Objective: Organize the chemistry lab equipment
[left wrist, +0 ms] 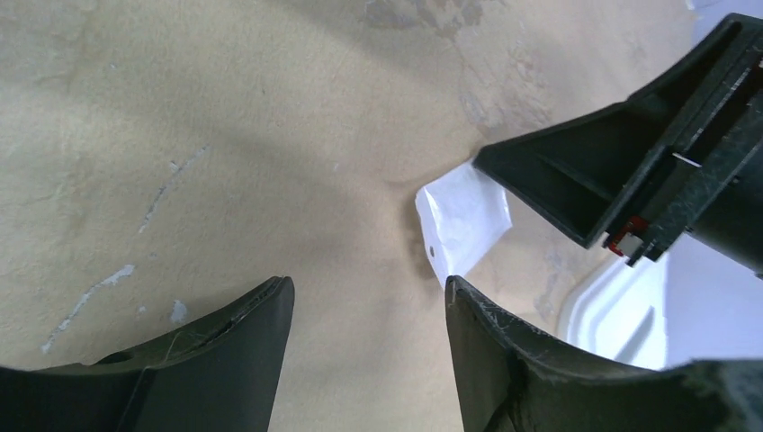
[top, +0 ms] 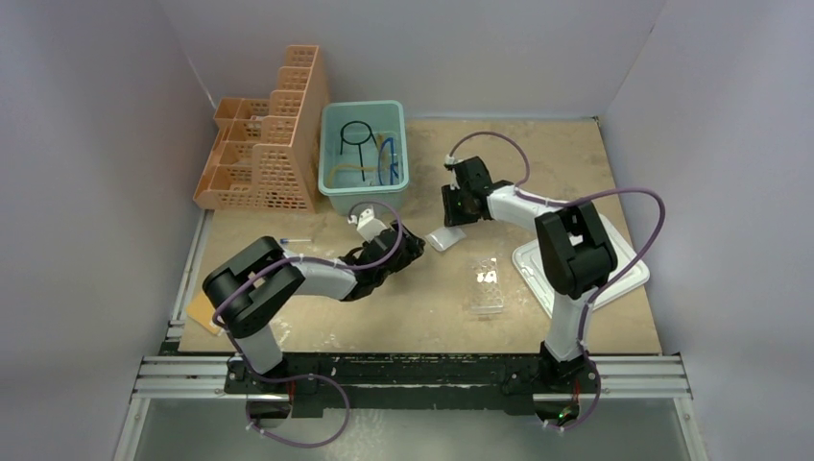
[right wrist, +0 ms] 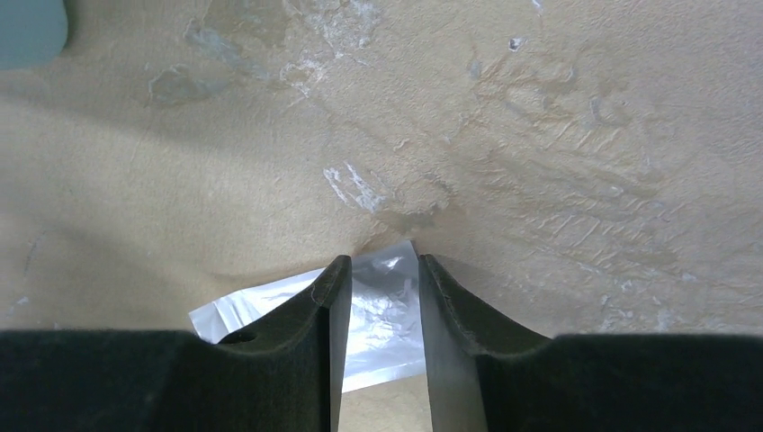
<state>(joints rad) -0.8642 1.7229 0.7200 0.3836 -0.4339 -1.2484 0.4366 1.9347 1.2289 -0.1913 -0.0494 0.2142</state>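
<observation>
Pinching a clear packet point(right wrist: 378, 315), right hand point(right wrist: 375, 270) nearly closed; left hand point(left wrist: 369, 297) spread apart.

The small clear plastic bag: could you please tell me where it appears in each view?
Top external: small clear plastic bag mid-table, under the right hand.
Left wrist: bag centre-right, beyond the open fingers.
Right wrist: bag between the fingers.
Shared landmark: the white lid, absent from the right wrist view.

Plain grey walls point(top: 86, 144) enclose a scuffed tan tabletop point(top: 288, 317).
</observation>
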